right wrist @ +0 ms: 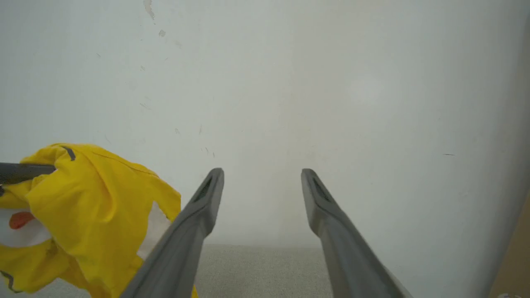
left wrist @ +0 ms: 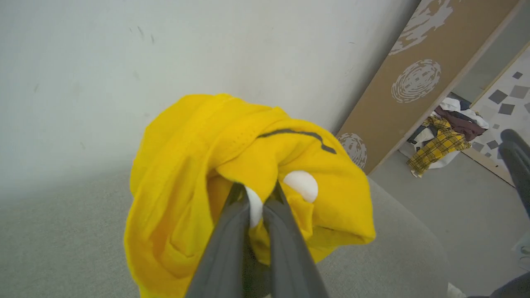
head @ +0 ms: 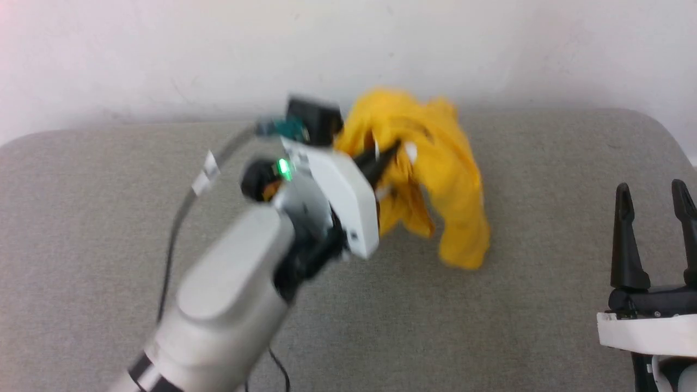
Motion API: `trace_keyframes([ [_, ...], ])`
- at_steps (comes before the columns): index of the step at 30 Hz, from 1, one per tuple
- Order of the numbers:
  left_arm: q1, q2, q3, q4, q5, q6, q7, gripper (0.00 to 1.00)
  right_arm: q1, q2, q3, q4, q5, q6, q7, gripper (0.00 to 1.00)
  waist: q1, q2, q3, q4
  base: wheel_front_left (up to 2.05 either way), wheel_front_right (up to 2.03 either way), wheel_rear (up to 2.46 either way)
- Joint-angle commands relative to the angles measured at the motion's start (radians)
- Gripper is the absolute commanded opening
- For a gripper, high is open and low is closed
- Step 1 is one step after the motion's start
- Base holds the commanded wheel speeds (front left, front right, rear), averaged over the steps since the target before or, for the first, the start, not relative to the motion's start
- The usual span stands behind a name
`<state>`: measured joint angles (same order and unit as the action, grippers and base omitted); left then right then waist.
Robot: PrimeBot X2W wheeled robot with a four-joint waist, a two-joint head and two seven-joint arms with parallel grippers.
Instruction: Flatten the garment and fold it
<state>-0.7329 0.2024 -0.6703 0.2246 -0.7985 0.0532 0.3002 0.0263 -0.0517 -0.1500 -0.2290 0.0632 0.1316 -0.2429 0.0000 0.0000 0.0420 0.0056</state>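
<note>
The garment (head: 430,163), a mustard-yellow T-shirt with white patches and black stripes, hangs bunched above the grey table (head: 81,218) near its far middle. My left gripper (head: 389,152) is shut on a fold of it, lifting it off the surface; in the left wrist view the two fingers pinch the garment (left wrist: 232,149) at a white patch, gripper (left wrist: 258,194). My right gripper (head: 656,193) stands open at the lower right, apart from the cloth. In the right wrist view the gripper (right wrist: 261,176) has nothing between its fingers, and the garment (right wrist: 95,198) hangs to the left with a red dot showing.
A pale wall (head: 348,49) runs right behind the table's far edge. To the right, the left wrist view shows a leaning brown board (left wrist: 418,82) and a pile of clothes (left wrist: 443,136) on the floor. The table's rounded corner (head: 648,125) is at the far right.
</note>
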Motion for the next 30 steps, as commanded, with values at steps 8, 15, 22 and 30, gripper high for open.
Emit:
trace_keyframes([
  [8,0.191,-0.051,-0.1,0.207,0.04,0.028,-0.071,0.0,-0.003,0.001,0.011,-0.007,0.005,-0.001,-0.001,1.0,0.0,0.0,0.036,-0.02,0.0,0.0,0.0],
  [15,0.209,-0.085,-0.109,0.322,0.032,0.033,-0.104,1.0,-0.014,0.001,0.018,-0.006,0.002,-0.001,0.011,1.0,0.0,0.0,0.034,-0.022,0.0,0.0,0.0],
  [22,0.2,-0.058,-0.043,0.256,0.013,0.03,-0.207,1.0,-0.001,0.001,0.017,0.003,0.006,-0.001,0.018,1.0,0.0,0.0,-0.001,-0.027,0.0,0.0,0.0],
  [30,0.342,0.091,0.123,-0.063,0.038,0.131,-0.454,1.0,0.026,0.001,0.007,-0.008,0.017,-0.001,0.021,1.0,0.0,0.0,-0.022,-0.029,0.0,0.0,0.0],
])
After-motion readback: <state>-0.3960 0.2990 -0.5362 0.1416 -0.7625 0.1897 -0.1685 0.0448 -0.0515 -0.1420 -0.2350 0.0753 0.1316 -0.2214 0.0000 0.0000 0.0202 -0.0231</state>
